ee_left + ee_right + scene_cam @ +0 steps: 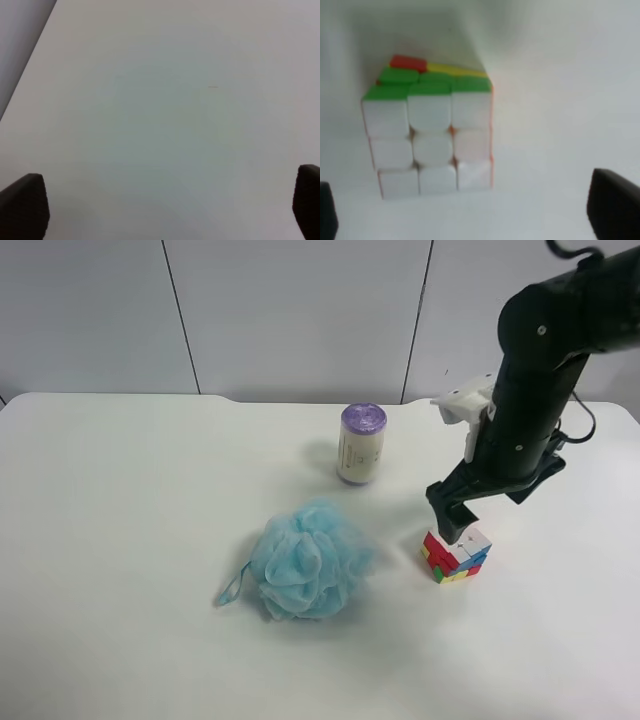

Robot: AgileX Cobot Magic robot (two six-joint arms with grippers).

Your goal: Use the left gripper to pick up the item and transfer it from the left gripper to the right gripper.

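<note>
Pouf: fluffy light-blue mesh bath pouf (305,562) with a small loop, lying on the white table (120,540), left of the rest.
Roll: pale cylindrical roll with a purple top (361,443), upright, behind and to the right of the pouf, apart from it.
Cube: small puzzle cube with red, green, yellow, blue and white squares (455,556) (430,140), resting on the table right of the pouf; nothing grips it.
Right gripper: black wedge-shaped gripper (456,523) on the thick black arm, just above the cube, fingers spread wide and empty.
Left gripper: black fingertips (24,205) set wide apart over bare table, holding nothing.
</note>
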